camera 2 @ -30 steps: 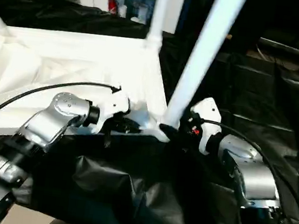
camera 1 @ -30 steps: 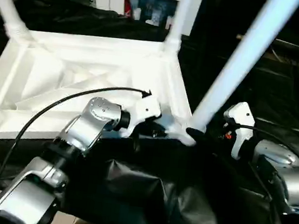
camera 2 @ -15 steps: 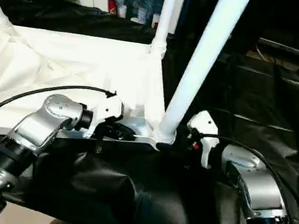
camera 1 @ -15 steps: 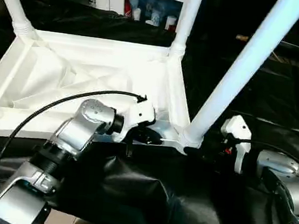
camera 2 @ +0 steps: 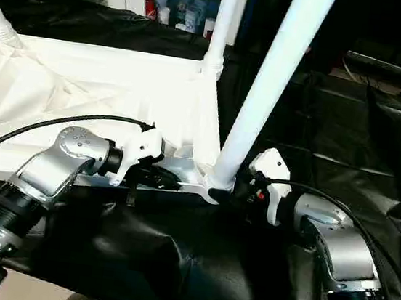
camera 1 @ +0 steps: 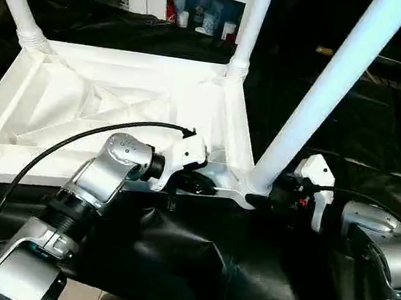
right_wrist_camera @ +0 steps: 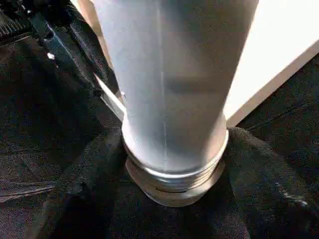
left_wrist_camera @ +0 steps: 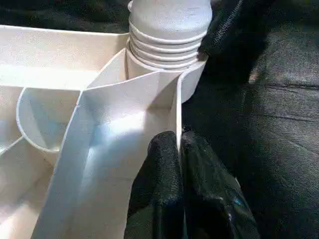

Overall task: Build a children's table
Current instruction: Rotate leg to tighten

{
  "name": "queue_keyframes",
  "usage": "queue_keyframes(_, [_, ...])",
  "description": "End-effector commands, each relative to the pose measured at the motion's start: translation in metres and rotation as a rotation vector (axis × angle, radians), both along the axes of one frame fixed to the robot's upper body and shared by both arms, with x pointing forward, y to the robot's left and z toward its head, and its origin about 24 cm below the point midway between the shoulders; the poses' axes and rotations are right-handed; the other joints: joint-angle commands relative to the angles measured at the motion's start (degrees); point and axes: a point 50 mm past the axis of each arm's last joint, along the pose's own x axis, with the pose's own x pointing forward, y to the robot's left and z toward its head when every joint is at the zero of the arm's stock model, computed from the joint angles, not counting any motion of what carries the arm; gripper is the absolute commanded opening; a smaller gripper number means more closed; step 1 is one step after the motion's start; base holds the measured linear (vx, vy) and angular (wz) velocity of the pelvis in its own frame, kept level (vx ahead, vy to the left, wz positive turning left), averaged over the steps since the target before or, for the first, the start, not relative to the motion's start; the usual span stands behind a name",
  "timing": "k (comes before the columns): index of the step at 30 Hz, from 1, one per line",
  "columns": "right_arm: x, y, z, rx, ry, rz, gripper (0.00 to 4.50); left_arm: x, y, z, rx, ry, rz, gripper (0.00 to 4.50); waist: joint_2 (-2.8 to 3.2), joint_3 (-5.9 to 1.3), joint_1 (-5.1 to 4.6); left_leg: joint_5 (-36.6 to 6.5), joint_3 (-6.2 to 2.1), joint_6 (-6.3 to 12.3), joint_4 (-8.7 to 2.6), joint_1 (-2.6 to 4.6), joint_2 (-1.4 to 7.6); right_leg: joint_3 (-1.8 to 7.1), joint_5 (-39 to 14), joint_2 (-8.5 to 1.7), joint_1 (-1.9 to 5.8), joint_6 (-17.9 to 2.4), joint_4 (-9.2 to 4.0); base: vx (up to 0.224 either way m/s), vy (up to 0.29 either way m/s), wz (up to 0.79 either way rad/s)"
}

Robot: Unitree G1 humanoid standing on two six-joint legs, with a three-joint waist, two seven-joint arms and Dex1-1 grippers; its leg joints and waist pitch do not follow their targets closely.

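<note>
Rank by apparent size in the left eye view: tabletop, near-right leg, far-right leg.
1. tabletop
2. near-right leg, though nearness to the camera inflates it
3. far-right leg, probably the same real size as the near one

Surface w/ black cloth (camera 1: 381, 106), upside-down white tabletop (camera 1: 82, 99) on it

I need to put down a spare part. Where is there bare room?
Free: black cloth right of the near leg, and the tabletop underside between the far legs. Crowded: the near corner, with left gripper and right gripper.
</note>
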Motion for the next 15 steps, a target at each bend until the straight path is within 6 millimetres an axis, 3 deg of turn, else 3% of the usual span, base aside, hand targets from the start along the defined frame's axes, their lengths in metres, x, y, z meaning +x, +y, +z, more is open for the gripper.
queue_keyframes(1, [0.0005,0.0024,0.0032,0.018,-0.013,0.016,2.82,-0.0064,-0.0086,0.0018,-0.057,0.021,-0.059,0.0,-0.42,-4.35,0.05,-10.8,-0.7,4.81,-3.08,2.45,1.51,0.47,-6.9,0.07,2.41,-14.3,-2.6,0.0,0.0,0.0])
queue_keyframes(13, [0.0015,0.0041,0.0015,0.01,-0.029,0.006,2.69,-0.0075,-0.009,0.0011,-0.054,0.025,-0.064,0.0,-0.42,-4.53,0.06,-10.1,-0.7,4.9,-2.88,2.45,1.46,0.48,-6.1,0.11,2.48,-14.5,-2.4,0.0,0.0,0.0])
queue_keyframes(15, [0.003,0.0041,0.0017,0.021,-0.028,-0.006,3.24,-0.0074,-0.0091,0.0012,-0.053,0.024,-0.065,0.0,-0.32,-4.5,0.06,-10.4,-0.71,4.85,-2.91,2.46,1.45,0.46,-6.5,0.09,2.44,-14.5,-2.43,0.0,0.0,0.0])
